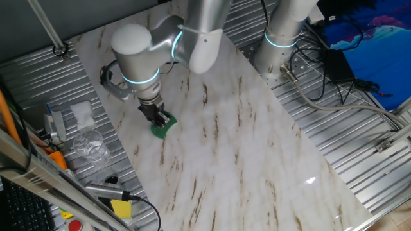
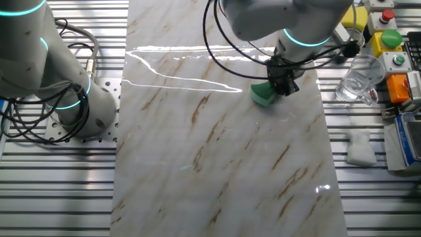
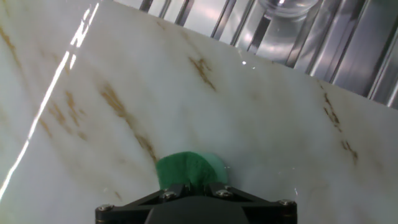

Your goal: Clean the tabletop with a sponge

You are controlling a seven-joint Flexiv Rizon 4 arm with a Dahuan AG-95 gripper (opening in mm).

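The claw (image 1: 156, 117) is clamped on the sponge (image 1: 163, 125), which sits pressed to the bench (image 1: 244, 147) just under its tips, near the edge by the glass (image 1: 90, 144). To wipe well, I'd keep steady downward pressure, hold the sponge flat, and sweep in overlapping strokes away from that edge.

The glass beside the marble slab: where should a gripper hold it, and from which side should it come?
Grip the clear glass across its rim, coming straight down. It appears to stand upright with its mouth open on the ribbed metal surface, and boxes crowd its far side, so the top is the freest approach.
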